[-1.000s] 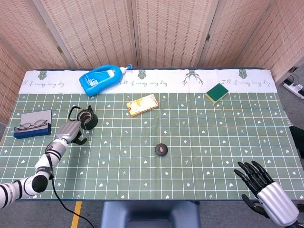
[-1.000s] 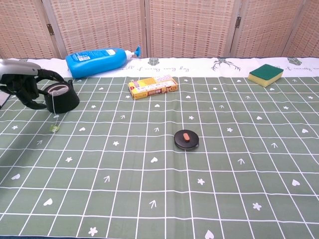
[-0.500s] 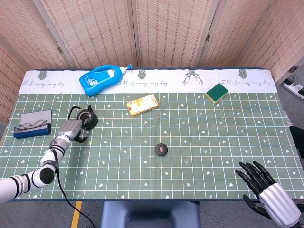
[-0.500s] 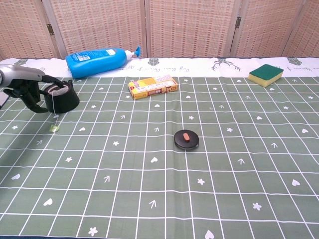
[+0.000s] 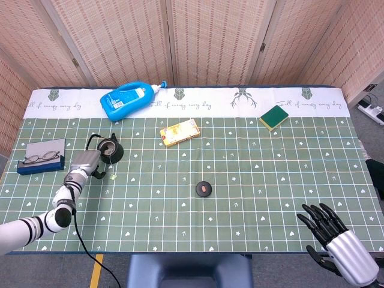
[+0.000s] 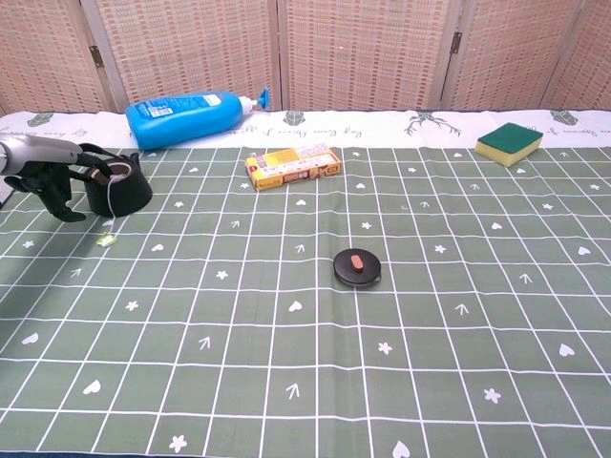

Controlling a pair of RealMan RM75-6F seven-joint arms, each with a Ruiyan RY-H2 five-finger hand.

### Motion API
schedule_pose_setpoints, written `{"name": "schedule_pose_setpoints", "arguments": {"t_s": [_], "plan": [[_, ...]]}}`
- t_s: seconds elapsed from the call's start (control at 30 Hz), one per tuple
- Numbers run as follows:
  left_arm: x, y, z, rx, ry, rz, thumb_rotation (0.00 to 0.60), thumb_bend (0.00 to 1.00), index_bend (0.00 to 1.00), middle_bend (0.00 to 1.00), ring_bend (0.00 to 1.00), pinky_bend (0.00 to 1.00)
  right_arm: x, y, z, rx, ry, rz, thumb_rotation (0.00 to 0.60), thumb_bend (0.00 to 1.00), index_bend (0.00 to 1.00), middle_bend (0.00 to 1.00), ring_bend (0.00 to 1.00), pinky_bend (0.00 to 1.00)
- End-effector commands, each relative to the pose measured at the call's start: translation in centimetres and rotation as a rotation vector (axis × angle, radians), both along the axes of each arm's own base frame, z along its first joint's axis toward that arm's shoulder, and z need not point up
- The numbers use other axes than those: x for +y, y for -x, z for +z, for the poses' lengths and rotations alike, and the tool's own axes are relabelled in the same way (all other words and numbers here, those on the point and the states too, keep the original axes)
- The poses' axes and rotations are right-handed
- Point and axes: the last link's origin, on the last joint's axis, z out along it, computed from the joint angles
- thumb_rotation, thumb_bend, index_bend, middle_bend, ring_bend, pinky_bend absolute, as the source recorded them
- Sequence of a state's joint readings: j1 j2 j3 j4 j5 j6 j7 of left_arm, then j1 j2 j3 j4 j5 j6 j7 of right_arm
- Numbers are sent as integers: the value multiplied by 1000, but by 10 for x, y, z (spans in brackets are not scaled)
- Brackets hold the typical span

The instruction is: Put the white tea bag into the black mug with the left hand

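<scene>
The black mug (image 5: pixel 110 151) (image 6: pixel 120 189) stands at the left of the table. Something white, the tea bag (image 6: pixel 115 173), shows inside its rim. Its string runs over the rim down to a small yellow-green tag (image 6: pixel 107 239) (image 5: pixel 114 177) lying on the cloth. My left hand (image 5: pixel 84 163) (image 6: pixel 50 177) is just left of the mug, fingers apart and curved downward, holding nothing. Whether a fingertip touches the mug I cannot tell. My right hand (image 5: pixel 336 239) hovers at the near right corner with its fingers spread and nothing in it.
A blue detergent bottle (image 5: pixel 128 99) lies at the back left. A yellow box (image 5: pixel 179 132) sits mid-table, a black round disc (image 5: pixel 204 189) near the centre and a green sponge (image 5: pixel 274 117) at the back right. Glasses on a dark case (image 5: pixel 41 156) lie by the left edge.
My left hand has moved down, still close to the mug. The string and tag have shifted slightly toward the mug. The right hand has stayed where it was.
</scene>
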State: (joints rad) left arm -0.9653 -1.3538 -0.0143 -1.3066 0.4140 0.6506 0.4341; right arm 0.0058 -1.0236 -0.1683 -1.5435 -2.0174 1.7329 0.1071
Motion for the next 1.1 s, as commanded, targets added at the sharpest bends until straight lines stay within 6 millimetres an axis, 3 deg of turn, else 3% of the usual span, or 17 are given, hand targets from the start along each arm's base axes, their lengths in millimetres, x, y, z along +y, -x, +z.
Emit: {"name": "schedule_pose_setpoints", "arguments": {"t_s": [0.03,0.4,0.7,0.83,0.97,1.07,1.1], "plan": [[-1,3,-4,-5,10,6,600,402,128,1000,1000,1000,0,0,0,0,-1,-1,600,424,0,0,0,0],[2,5,-12,-37,-5,-15,600,402,132,1000,1000,1000,-1,0,-2,5,-6,-6,600,424,0,0,0,0],[-14,-19,24,-118,-135,-145,600,401,81,1000,1000,1000,1,-1,-3,12,-3,2,600,423,0,0,0,0],[-50,-26,55,-136,-191,-225,600,373,47,1000,997,973,3,-1,-3,13,-2,12,600,423,0,0,0,0],[-103,-22,86,-145,-289,-292,600,343,22,962,893,827,-1,-1,-3,9,-8,9,600,423,0,0,0,0],[-146,-7,99,-115,-363,-302,600,313,4,699,627,586,-9,0,-3,3,-27,-8,600,423,0,0,0,0],[-157,-2,101,-100,-378,-291,600,297,1,581,499,446,-13,1,-3,2,-34,-16,600,424,0,0,0,0]]}}
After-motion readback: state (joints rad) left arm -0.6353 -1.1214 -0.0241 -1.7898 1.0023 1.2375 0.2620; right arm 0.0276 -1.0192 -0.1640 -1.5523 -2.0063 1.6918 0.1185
